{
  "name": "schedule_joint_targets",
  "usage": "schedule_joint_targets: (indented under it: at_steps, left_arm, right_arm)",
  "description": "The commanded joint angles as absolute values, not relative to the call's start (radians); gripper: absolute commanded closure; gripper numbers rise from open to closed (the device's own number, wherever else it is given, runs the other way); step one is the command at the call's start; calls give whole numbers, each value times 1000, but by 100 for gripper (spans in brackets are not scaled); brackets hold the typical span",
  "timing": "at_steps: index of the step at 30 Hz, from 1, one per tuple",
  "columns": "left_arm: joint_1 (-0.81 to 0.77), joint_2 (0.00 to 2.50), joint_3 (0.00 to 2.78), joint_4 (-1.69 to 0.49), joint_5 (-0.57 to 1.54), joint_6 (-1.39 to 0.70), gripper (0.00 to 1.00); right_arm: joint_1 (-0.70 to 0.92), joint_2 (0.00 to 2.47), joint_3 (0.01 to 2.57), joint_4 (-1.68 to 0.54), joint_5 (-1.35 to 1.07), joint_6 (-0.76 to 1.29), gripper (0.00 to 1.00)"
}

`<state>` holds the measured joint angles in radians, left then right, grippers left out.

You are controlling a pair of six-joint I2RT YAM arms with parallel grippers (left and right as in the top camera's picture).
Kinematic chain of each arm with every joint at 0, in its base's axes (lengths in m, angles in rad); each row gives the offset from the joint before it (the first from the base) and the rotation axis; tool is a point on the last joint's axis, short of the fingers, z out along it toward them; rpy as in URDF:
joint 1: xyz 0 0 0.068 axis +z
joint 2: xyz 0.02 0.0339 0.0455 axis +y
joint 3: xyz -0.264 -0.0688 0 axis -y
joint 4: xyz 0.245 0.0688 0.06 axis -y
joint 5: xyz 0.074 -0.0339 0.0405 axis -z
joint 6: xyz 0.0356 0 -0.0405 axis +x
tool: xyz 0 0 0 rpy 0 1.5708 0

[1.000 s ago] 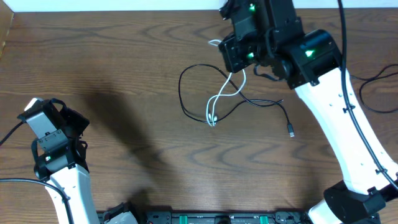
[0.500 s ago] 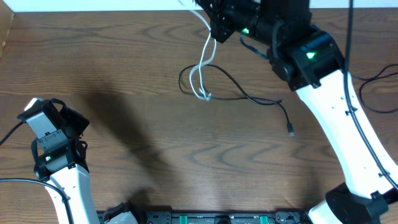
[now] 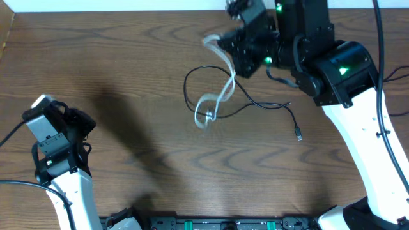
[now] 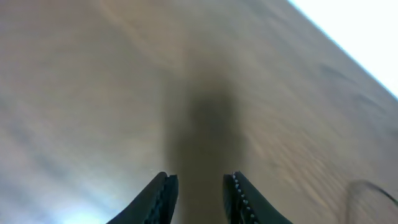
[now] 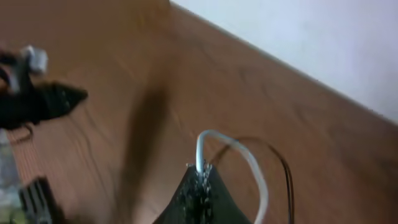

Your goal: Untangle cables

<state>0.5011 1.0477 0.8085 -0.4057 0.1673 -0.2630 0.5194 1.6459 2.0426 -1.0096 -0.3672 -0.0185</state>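
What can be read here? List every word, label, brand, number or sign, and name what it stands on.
None: no view shows readable text.
The right arm bears only green lights, no print.
The white cable, black cable and table carry no markings that show.
Both wrist views are blurred.

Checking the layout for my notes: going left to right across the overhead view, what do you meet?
left arm → white cable → black cable's plug end → right arm's white link
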Motion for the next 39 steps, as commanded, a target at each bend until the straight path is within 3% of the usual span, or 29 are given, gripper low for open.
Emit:
schedule_joint_targets:
  at_steps: [1, 7, 15, 25, 39]
  left_arm:
    - [498, 1051, 822, -379, 565, -57, 70]
    - [453, 1052, 817, -410, 894, 230, 70]
    - [200, 1090, 766, -410, 881, 505, 69]
    - [-31, 1314, 757, -403, 766, 598, 68]
    - [-107, 1424, 757, -217, 766, 597, 68]
  right_arm:
    - [518, 1644, 2048, -1044, -315, -69, 99]
    - [518, 1630, 2048, -1036, -313, -69, 99]
    - [518, 1542, 2048, -1026, -321, -69, 99]
    - [518, 1415, 2048, -1046, -321, -69, 99]
    - [519, 1405, 2048, -1141, -449, -69, 99]
